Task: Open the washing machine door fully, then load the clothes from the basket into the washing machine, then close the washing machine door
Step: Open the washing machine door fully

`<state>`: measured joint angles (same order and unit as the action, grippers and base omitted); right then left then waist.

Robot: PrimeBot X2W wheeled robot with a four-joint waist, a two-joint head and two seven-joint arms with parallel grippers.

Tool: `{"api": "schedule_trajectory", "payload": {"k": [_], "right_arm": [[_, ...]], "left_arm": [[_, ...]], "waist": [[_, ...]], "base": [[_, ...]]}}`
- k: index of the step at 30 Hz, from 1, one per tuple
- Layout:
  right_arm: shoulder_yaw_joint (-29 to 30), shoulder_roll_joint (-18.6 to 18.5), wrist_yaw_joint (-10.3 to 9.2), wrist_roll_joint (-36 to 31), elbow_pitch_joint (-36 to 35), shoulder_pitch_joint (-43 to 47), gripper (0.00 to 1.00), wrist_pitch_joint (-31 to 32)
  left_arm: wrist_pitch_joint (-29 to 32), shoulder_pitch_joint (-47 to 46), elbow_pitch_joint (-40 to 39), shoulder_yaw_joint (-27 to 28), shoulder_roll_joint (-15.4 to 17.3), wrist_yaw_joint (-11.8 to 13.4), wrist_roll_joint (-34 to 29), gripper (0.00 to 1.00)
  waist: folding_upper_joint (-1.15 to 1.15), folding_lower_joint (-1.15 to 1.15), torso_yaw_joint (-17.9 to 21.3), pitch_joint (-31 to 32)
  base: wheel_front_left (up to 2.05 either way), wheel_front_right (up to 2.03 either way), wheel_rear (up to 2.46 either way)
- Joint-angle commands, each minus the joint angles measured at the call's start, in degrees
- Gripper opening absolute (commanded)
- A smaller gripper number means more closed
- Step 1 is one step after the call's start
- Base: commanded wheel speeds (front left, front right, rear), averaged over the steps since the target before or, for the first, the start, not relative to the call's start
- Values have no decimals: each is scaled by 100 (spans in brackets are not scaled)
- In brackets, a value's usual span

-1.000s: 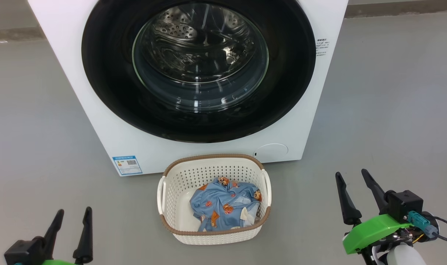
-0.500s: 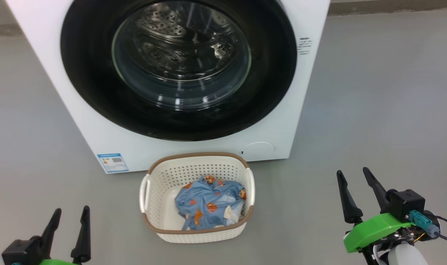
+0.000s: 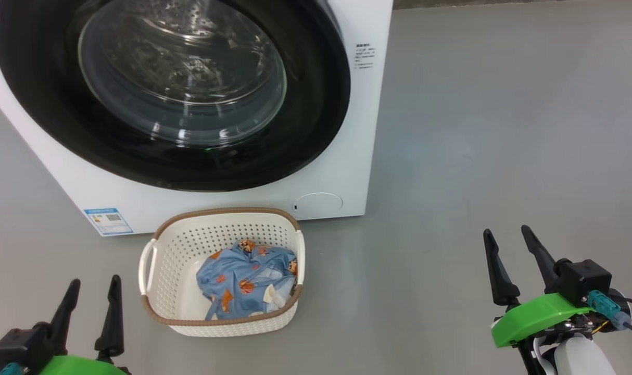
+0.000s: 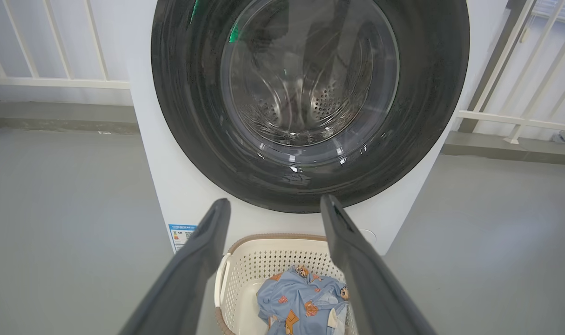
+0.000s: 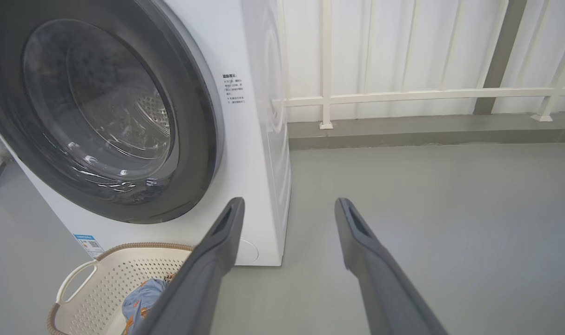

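Note:
The white washing machine (image 3: 355,156) stands at the upper left, its washing machine door (image 3: 305,130) shut flat against the front, black rim around clear glass. On the floor before it sits the cream basket (image 3: 170,250) holding the light blue bear-print clothes (image 3: 243,281). My left gripper (image 3: 95,279) is open, low and just left of the basket, with nothing in it. My right gripper (image 3: 506,229) is open and empty, well to the basket's right. The left wrist view faces the door (image 4: 310,93) over the basket (image 4: 264,260) and clothes (image 4: 301,302). The right wrist view shows the machine's right corner (image 5: 259,139).
Bare grey floor (image 3: 477,130) spreads to the right of the machine. A white railing (image 5: 403,95) on a low kerb runs behind it. A blue label sticker (image 3: 108,221) and a round white flap (image 3: 318,204) sit low on the machine's front.
The head camera has swung to the right, so the machine and basket now sit further left in the picture. Both grippers stay open and keep their places low in the view.

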<state>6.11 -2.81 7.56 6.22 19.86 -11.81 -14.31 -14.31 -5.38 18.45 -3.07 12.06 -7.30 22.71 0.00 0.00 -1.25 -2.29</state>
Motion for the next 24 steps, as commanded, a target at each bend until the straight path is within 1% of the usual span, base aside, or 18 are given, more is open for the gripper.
{"api": "schedule_trajectory", "payload": {"k": [1,6,19,24], "right_arm": [[-157,-7,-8,33,-174,-209,100,-69],[-169,-7,-8,60,-190,-225,100,-69],[-203,-7,-8,137,-203,-232,100,-69],[-199,-7,-8,287,-285,-353,100,-69]], "left_arm": [[-69,-233,-173,247,156,-19,-51,100],[-69,-210,-274,190,166,-19,-102,100],[-69,-132,-377,118,201,-19,-48,100],[-69,-78,-462,76,162,-19,-72,100]], "waist": [[0,0,-3,-4],[0,0,-9,-11],[0,0,-8,24],[0,0,-25,21]], "base": [[54,54,-108],[30,30,-61],[1,1,-1],[0,0,0]]}}
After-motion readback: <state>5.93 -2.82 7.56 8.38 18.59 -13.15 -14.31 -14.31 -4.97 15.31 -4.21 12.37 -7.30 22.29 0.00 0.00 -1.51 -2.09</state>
